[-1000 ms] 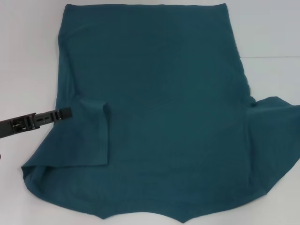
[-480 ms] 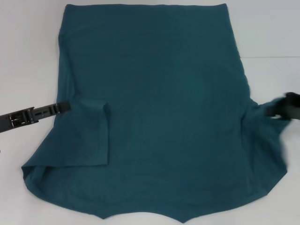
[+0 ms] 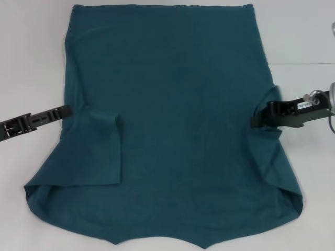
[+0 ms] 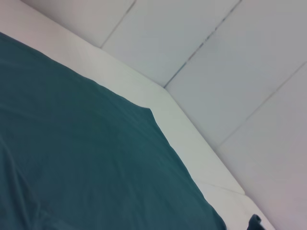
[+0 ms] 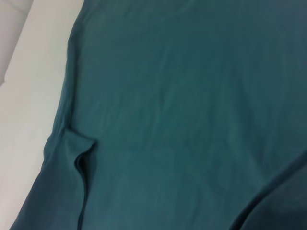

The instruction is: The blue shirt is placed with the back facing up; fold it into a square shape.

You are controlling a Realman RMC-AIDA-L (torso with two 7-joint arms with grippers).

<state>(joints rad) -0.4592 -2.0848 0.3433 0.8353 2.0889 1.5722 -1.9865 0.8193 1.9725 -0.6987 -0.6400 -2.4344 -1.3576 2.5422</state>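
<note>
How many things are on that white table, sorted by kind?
Blue shirt: 1
Robot grippers: 2, the left gripper at one side edge, the right gripper at the other
White table: 1
Total: 4

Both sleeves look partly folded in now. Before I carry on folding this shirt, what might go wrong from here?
1. The left sleeve flap lies creased and skewed on the blue shirt; folding over it may lock in a crooked edge.
2. The right end effector is over the bunched right sleeve; pulling away might drag that fold open.
3. The left end effector hovers over the shirt's edge and may snag it if lowered.
</note>
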